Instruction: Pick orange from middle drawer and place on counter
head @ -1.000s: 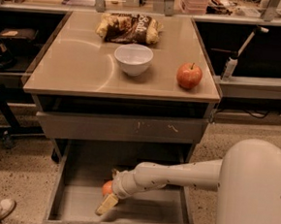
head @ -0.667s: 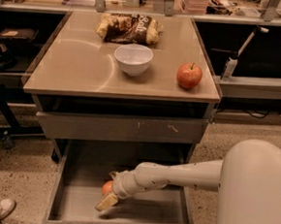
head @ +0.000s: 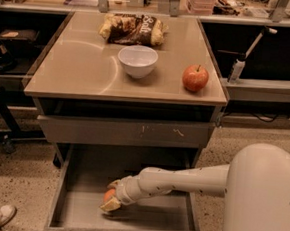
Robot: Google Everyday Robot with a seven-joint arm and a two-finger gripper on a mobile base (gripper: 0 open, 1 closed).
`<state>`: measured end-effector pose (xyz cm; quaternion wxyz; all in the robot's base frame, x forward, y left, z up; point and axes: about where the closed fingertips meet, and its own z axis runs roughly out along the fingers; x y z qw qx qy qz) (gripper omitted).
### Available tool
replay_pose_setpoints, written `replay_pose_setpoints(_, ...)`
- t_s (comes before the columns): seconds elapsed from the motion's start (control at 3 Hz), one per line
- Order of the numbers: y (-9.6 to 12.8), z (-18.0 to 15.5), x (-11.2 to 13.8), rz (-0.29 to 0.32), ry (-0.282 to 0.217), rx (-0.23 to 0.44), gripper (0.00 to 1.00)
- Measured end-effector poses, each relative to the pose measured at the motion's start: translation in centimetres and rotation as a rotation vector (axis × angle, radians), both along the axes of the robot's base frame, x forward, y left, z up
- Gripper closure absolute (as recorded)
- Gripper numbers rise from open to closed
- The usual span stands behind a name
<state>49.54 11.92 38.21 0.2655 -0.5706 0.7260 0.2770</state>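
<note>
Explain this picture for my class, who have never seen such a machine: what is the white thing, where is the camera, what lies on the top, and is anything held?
The white rounded shape is the body of a mobile robot. Its one arm reaches into the open middle drawer. At the arm's end is the gripper, the robot's hand, right at the orange on the drawer floor. Whether it grips the fruit cannot be told. The single camera looks down from the robot's side; where it is mounted is unknown. On the counter sit a white bowl, a red-yellow apple and, at the back, a snack bag. The job is to put the orange up there.
</note>
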Motion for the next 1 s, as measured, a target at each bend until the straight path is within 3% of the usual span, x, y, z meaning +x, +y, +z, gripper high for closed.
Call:
replay_pose_setpoints(0.33, 0.0, 0.0, 0.0, 0.000, 0.000, 0.000, 0.89)
replay_pose_setpoints(0.67, 0.7, 0.6, -0.6, 0.001, 0.003, 0.003, 1.00)
replay_pose_setpoints(1.0, 2.5, 3.8, -2.0, 0.014, 0.003, -0.002, 1.00)
